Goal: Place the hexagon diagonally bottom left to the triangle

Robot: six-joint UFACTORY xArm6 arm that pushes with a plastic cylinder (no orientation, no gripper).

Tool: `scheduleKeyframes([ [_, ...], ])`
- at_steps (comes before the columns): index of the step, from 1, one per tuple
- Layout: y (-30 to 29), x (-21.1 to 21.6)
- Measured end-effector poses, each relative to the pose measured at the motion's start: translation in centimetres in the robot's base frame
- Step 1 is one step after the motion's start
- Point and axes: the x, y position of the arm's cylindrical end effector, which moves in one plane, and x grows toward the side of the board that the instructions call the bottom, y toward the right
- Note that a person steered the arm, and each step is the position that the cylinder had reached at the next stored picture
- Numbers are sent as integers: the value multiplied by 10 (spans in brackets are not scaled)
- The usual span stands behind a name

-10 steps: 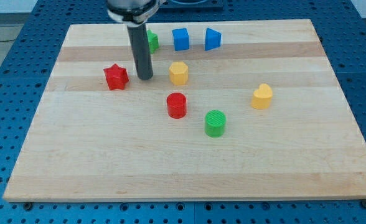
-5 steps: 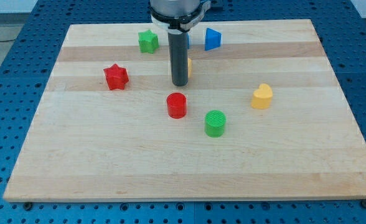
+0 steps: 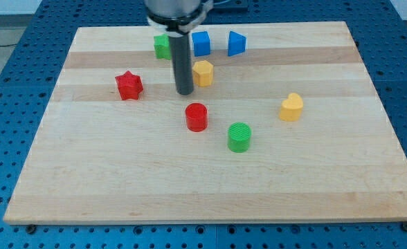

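The yellow hexagon point(image 3: 203, 72) lies near the top middle of the wooden board point(image 3: 120, 173). The blue triangle point(image 3: 236, 43) lies above and to its right, near the board's top edge. My tip point(image 3: 185, 92) rests on the board just left of and a little below the hexagon, close to it; I cannot tell whether they touch. The dark rod rises from the tip and covers part of the green star point(image 3: 163, 46).
A blue cube point(image 3: 201, 43) sits left of the triangle. A red star point(image 3: 129, 85) lies at the left. A red cylinder point(image 3: 196, 117) and a green cylinder point(image 3: 239, 137) lie below the hexagon. A yellow heart-like block point(image 3: 291, 107) lies at the right.
My tip swung right in front of the hexagon, then back left to its left side. The hexagon has shifted slightly up and right.
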Motion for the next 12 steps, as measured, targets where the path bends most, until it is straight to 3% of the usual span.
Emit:
scheduleKeyframes([
  [6,9,-37],
  [12,20,-48],
])
